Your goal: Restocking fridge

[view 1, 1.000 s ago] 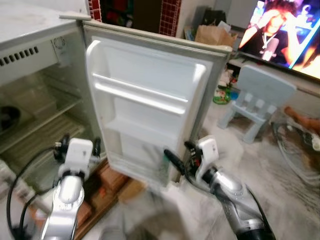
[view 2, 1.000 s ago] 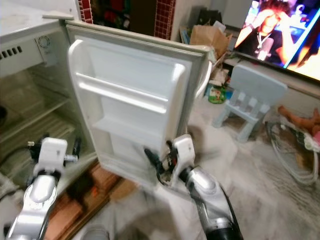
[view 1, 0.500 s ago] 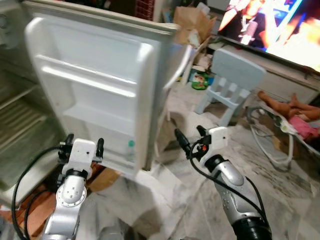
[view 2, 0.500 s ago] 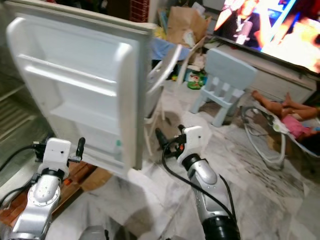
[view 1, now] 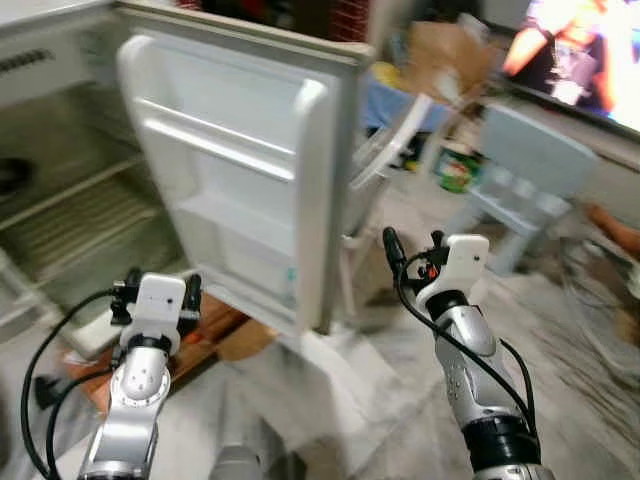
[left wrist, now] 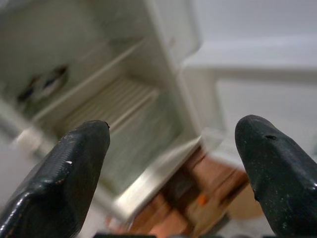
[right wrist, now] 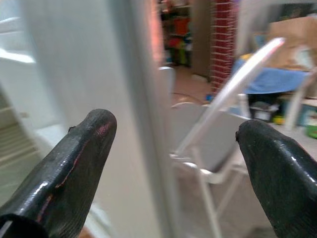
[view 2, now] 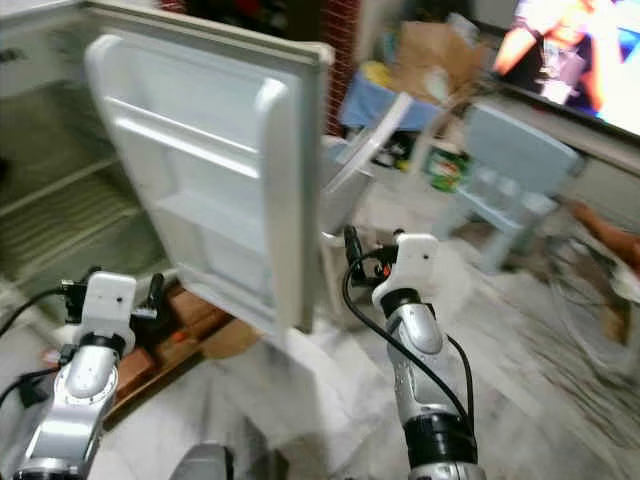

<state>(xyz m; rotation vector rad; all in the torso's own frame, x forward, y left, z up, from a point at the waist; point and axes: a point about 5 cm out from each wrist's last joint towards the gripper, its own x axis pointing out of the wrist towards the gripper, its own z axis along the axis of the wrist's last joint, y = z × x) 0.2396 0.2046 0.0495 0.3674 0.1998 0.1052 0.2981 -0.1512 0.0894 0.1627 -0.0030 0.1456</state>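
while i stand here facing the fridge [view 1: 60, 190], its door [view 1: 240, 170] swung wide, both my hands are up and carrying nothing. my left hand [view 1: 155, 292] hovers low in front of the fridge's lower opening, fingers spread apart with only air between them. my right hand [view 1: 410, 262] floats just past the door's free edge, fingers parted too, pointed toward a folding chair [right wrist: 218, 114] behind the door.

risk, as i judge it: my right hand sits close to that door edge, so any swing inward could knock the door or catch a finger [right wrist: 64, 163] on it. the head views are smeared, so judging gaps right now is shaky. there's also a white step or sheet on the floor [view 1: 330, 370] right by the door's foot, and a stumble there could pitch me into the open fridge.

count: one fridge, one door with three door shelves, bare but for a teal-capped bottle in the bottom one. inside, one wire shelf [left wrist: 109, 106], with something dark [left wrist: 42, 87] sitting above it that i can't identify. one light blue stool [view 1: 530, 165], one tv [view 1: 580, 55], one brown bag [view 1: 445, 50]. i see nothing to restock with within reach.
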